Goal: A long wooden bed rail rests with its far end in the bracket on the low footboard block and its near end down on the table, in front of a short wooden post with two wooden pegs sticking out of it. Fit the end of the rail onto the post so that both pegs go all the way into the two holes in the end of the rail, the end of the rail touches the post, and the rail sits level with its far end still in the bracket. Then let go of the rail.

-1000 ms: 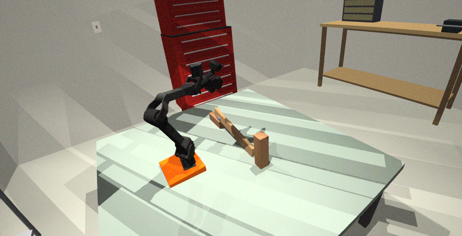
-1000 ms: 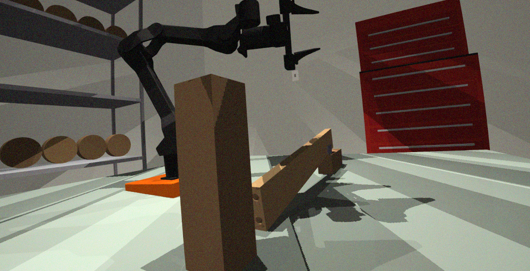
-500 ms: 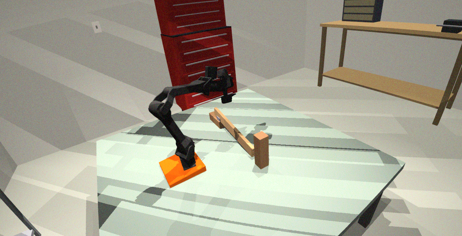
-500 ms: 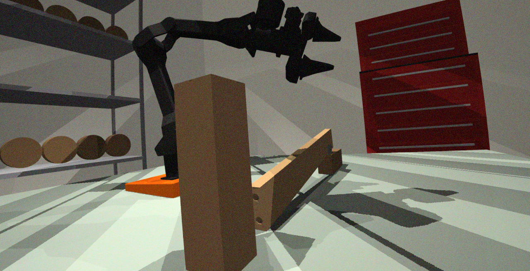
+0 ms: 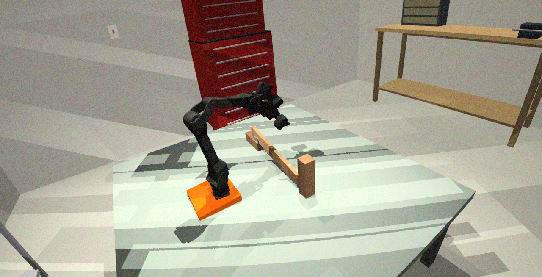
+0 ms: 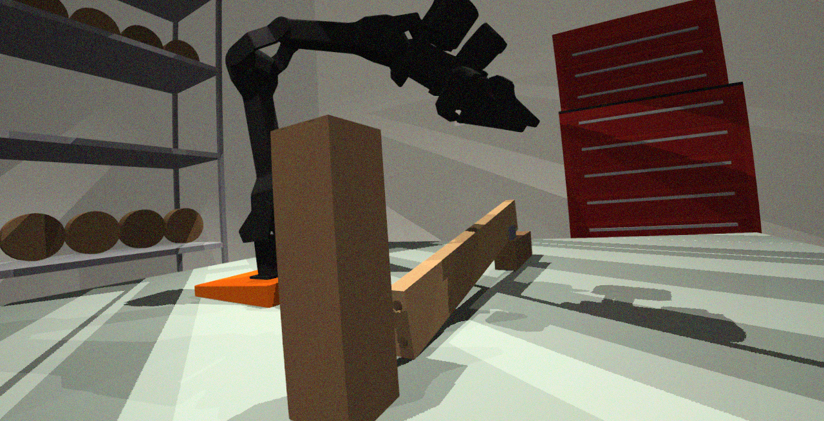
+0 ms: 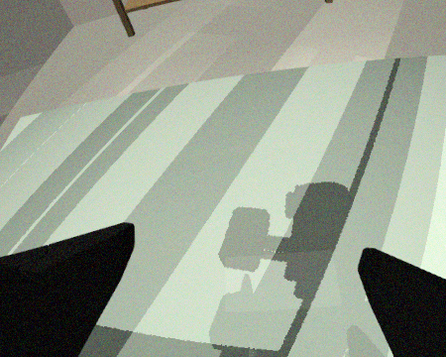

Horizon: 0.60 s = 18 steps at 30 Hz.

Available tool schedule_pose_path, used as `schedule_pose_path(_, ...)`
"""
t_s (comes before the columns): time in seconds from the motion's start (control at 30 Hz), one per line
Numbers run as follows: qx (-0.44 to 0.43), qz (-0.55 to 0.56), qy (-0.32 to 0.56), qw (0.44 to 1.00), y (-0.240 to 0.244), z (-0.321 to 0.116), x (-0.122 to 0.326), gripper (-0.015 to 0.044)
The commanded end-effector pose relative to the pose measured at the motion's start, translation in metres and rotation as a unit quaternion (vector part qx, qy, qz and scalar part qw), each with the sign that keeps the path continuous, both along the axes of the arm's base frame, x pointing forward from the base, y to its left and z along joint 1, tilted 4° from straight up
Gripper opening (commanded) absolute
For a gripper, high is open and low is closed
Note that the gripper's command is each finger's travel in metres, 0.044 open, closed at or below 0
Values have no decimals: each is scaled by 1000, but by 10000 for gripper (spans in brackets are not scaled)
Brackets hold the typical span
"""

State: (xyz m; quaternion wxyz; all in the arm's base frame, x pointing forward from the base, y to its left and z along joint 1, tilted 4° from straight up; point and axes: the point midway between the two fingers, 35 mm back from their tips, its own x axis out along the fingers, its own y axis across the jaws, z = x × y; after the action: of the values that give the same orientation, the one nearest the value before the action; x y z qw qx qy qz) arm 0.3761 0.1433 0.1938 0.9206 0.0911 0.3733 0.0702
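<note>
The bed rail (image 5: 278, 157) (image 6: 458, 268) lies aslant, its far end raised in the bracket (image 5: 256, 139) (image 6: 511, 232) on the low footboard block (image 5: 253, 142) (image 6: 514, 251) and its near end down at the table (image 5: 265, 229) (image 6: 633, 372). The near end is just beside the foot of the upright wooden post (image 5: 306, 176) (image 6: 334, 257); contact between the two cannot be confirmed. The rail is not level. A hole is visible in the near end face in the exterior view, partly screened by the post. The pegs are hidden from view.

The gripper (image 5: 285, 114) (image 6: 530, 125) (image 7: 250, 248) is found spread nearly to its full width, with nothing between its fingers. It is above the rail's height and apart from it, angled downward. The wrist view shows both black fingers well apart, with the striped table surface and shadows beyond.

The black arm (image 5: 207, 144) (image 6: 259, 112) is bent at the elbow and stands on an orange base plate (image 5: 198, 210) (image 6: 230, 293), on the table to one side of the rail. Beyond the table stands a red drawer cabinet (image 5: 231, 17) (image 6: 656, 147). A wooden workbench (image 5: 454, 34) stands apart from the table in the top view.
</note>
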Motion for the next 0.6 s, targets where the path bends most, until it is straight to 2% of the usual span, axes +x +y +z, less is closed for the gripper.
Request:
schedule_pose_path(0.0,-275,257,104,921,-56,-55,-4,440)
schedule_pose_path(0.27,-355,427,166,815,-89,-82,-19,440)
schedule_pose_path(0.57,-368,607,203,675,-123,-103,-40,440)
